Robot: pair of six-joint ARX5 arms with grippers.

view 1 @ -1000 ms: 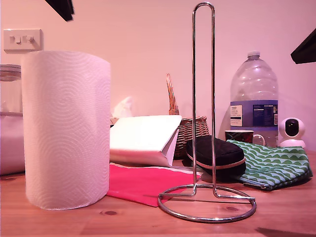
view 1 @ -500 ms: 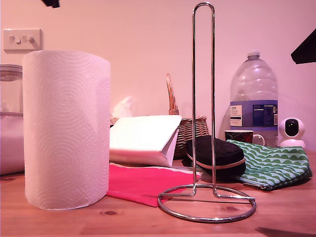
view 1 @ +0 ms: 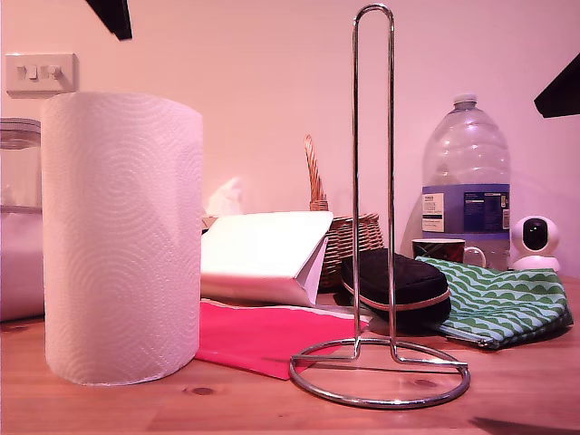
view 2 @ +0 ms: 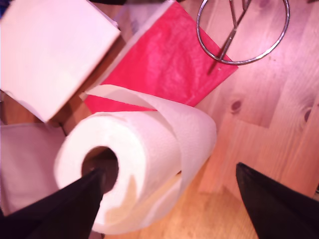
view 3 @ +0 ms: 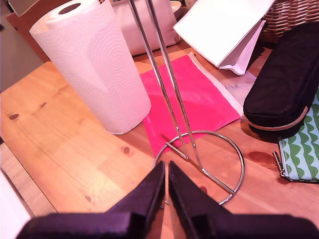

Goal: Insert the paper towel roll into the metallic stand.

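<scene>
The paper towel roll (view 1: 122,237) stands upright on the wooden surface (view 1: 227,406) at the exterior view's left, with a red sheet (view 1: 267,337), a folded white bag (view 1: 263,255) and a black pouch (view 1: 396,287) crowding behind the metallic stand (view 1: 376,227) beside it. Both wrist views show the roll's hollow core (view 2: 101,169), above which my first claw (view 2: 167,199) hangs spread wide. My second claw (view 3: 166,186) is pinched closed on nothing over the stand's ring base (view 3: 199,167).

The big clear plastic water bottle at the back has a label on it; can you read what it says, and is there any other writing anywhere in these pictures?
Blue and white label on the big clear plastic water bottle: print is there, but too small and blurred to read.
Dark patterned mug beside it: pattern only, no legible words.
No other writing shows in any view.
</scene>
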